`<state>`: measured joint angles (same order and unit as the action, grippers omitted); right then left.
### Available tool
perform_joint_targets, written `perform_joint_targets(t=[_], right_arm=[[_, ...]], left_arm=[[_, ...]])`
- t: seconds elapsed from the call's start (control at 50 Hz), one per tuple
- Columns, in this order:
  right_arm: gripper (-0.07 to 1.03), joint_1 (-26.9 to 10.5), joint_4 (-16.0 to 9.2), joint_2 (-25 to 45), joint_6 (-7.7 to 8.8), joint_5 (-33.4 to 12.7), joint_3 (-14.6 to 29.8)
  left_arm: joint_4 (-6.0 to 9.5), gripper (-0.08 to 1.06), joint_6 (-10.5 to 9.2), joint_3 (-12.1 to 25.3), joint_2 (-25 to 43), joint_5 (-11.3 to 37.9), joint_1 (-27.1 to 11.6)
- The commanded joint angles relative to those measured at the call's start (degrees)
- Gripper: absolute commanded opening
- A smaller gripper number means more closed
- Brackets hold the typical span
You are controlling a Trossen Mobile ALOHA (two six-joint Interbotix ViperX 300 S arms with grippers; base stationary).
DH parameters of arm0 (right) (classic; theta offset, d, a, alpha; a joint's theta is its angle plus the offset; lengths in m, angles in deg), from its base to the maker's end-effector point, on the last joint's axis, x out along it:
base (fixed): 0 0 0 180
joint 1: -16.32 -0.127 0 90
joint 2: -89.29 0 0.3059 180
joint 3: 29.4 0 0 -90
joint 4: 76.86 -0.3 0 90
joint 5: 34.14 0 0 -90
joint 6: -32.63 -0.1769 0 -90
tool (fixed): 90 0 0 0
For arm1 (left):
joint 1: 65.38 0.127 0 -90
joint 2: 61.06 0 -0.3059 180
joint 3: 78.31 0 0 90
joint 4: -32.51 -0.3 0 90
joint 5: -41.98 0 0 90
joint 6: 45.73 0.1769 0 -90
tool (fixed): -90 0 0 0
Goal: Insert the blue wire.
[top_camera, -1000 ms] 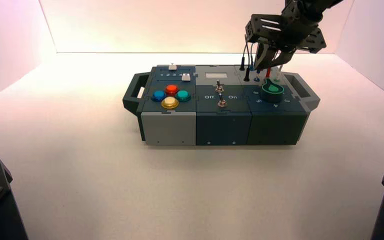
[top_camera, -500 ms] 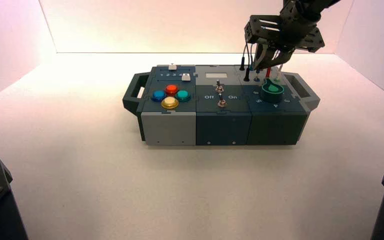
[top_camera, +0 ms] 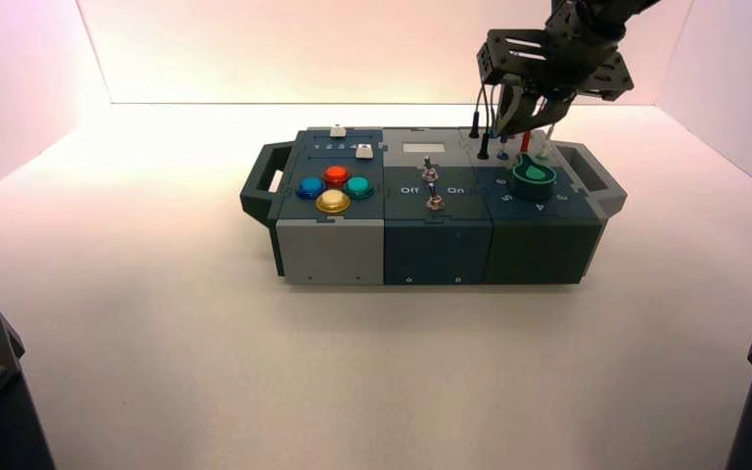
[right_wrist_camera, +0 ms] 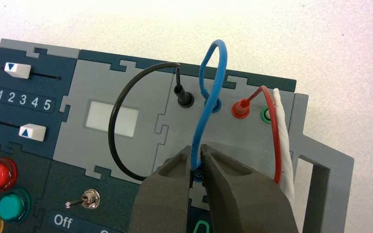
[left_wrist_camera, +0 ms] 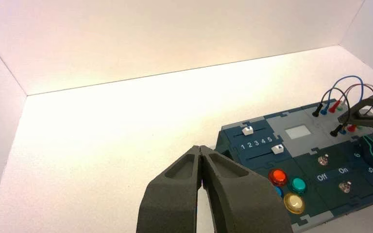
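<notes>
A lab test booth: plain white walls (top_camera: 352,49) enclose a bare white table (top_camera: 157,323) bearing one control box (top_camera: 431,235).

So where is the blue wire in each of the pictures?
High view: the blue wire is at the box's far right corner, under the right pincer.
Left wrist view: it loops at the right edge, beside the black and red wires.
Right wrist view: it arches in the middle, and the pincer is shut on its near end.
Shared landmark: the green knob, just in front of the wires.

Blue wire's (right_wrist_camera: 209,104) held plug hidden
</notes>
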<state>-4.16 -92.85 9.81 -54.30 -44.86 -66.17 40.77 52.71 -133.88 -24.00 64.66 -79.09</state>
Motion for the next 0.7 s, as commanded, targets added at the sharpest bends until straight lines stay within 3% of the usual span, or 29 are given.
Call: perform_joint_targets(t=[0.02, 0.34, 0.44, 0.52, 0.7], right_arm=[[-0.02, 0.09, 0.26, -0.18, 0.0, -0.53, 1.23], [-0.02, 0.09, 1.05, 0.53, -0.35, -2.02, 2.02], [-0.02, 0.44, 2.81, 0.44, -0.88, -2.9, 2.37], [-0.02, 0.62, 4.83, 0.26, -2.2, -3.6, 2.37], [-0.02, 0.62, 5.98, -0.26, -3.16, -4.13, 2.2]], left_arm=[[0.09, -0.03, -0.09, 1.23, 0.35, -0.62, -0.09], [0.0, -0.03, -0.09, 1.23, -0.09, -0.7, -0.09], [0.0, -0.03, 0.0, 1.23, -0.09, -0.7, -0.09], [0.0, -0.03, 0.0, 1.23, -0.18, -0.7, -0.09], [0.0, -0.03, 0.0, 1.23, -0.18, -0.79, -0.09]])
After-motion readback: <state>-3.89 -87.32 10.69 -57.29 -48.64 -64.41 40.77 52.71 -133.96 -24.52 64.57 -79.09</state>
